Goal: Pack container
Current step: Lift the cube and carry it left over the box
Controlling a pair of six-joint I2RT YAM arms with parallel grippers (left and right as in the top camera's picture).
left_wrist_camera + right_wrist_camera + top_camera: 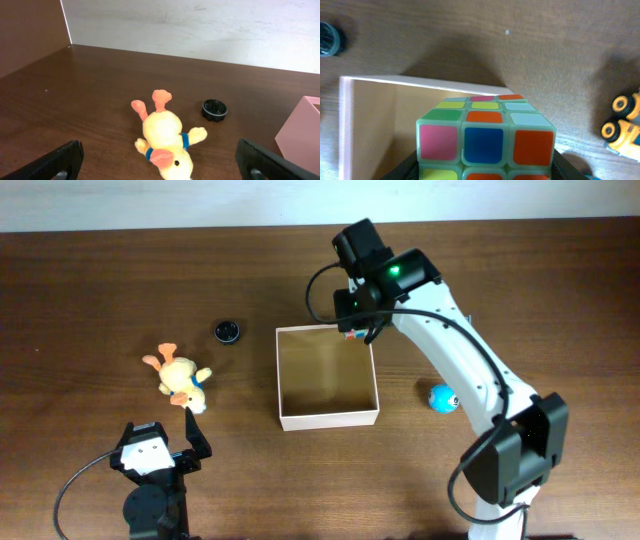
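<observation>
Grasping cube (pixel 485 145) with right tool (pixel 356 326) over empty box (pixel 328 420) corner, left tool (pixel 162 432) released; to pack yet: duck (pixel 180 380), ball (pixel 441 397).

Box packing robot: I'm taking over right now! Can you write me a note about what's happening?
Left gripper: jaws open, empty, near the plush duck.
Right gripper: jaws shut on the puzzle cube, above the container at its far right corner.
Done: nothing visible inside the container.
Left to do: drop the cube in, then probably pack the duck and the blue ball. The small black cap also lies outside.
</observation>
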